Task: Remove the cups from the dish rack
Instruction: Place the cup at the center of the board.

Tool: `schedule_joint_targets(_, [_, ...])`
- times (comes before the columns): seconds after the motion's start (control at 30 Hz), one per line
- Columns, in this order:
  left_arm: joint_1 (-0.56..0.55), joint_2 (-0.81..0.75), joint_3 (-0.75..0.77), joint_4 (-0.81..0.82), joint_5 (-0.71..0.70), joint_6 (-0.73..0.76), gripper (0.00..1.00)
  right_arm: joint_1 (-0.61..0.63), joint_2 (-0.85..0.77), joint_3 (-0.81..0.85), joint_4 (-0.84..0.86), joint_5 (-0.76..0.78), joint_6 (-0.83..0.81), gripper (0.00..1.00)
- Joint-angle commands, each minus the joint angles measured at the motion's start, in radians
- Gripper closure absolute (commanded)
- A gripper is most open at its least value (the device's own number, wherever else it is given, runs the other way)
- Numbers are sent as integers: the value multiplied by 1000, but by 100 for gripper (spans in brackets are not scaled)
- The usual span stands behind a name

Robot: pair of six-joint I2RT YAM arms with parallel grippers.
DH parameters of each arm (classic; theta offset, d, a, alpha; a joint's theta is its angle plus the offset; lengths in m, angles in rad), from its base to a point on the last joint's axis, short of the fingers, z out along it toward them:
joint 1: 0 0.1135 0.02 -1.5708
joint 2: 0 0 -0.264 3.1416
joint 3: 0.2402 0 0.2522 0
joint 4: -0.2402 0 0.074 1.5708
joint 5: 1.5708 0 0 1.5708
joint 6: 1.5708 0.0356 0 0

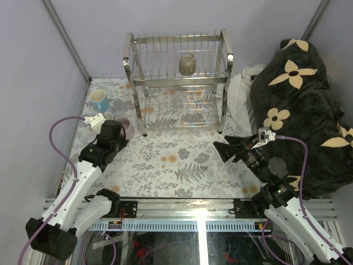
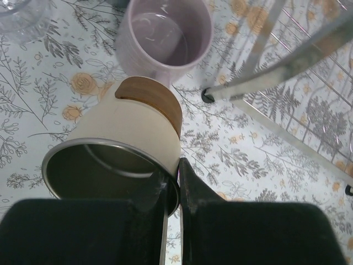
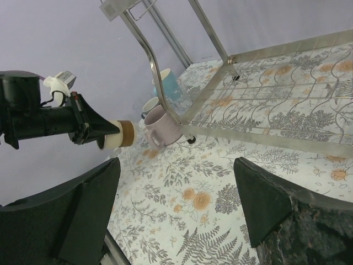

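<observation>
The brown-and-cream cup (image 2: 132, 130), matte cream with a brown base band and dull metal lining, is hanging sideways at lower left of the left wrist view, its base pointing at the pale lilac mug (image 2: 165, 36) just beyond. The left gripper (image 2: 172, 168) is pinching its rim. The right gripper (image 3: 176, 204) is gaping empty. An olive-grey mug (image 1: 187, 65) is sitting in the chrome dish rack (image 1: 128, 61), upper centre overhead.
</observation>
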Motion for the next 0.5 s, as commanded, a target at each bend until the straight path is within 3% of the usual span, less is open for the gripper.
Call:
schedule_joint_targets(0.0, [136, 75, 31, 107, 112, 77, 100, 2, 12, 1, 46, 1, 2, 9])
schedule_joint_targets(0.3, [316, 234, 93, 153, 176, 92, 100, 2, -5, -12, 30, 1, 14, 9])
schedule_joint_targets(0.47, [363, 333, 137, 158, 193, 109, 100, 2, -20, -6, -6, 5, 15, 9])
